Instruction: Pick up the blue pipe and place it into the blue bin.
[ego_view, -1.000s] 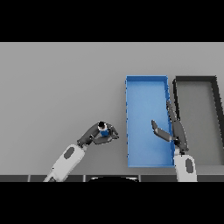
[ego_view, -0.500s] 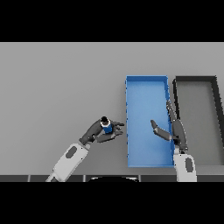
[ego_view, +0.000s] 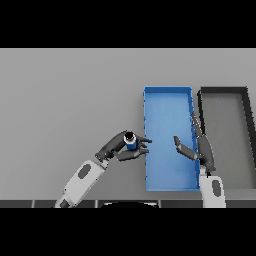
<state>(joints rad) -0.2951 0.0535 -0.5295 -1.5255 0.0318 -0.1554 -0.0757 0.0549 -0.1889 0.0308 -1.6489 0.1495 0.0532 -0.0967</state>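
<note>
Fingers: left hand (ego_view: 124, 150) curled around the short blue cylindrical pipe (ego_view: 130, 142), upright.
Pipe position: above grey counter (ego_view: 65, 100), just left of the blue rectangular bin (ego_view: 167, 100).
Right hand (ego_view: 192, 150): relaxed, idle over bin.

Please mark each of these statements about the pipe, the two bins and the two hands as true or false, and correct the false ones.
1. The left hand holds the blue pipe. True.
2. The blue pipe lies inside the blue bin. False: it is in the left hand, just left of the bin's left wall.
3. The right hand is over the blue bin, fingers straight, holding nothing. True.
4. The dark bin stands left of the blue bin. False: it stands to its right.
5. The blue bin holds several things. False: nothing shows lying in it.
</note>
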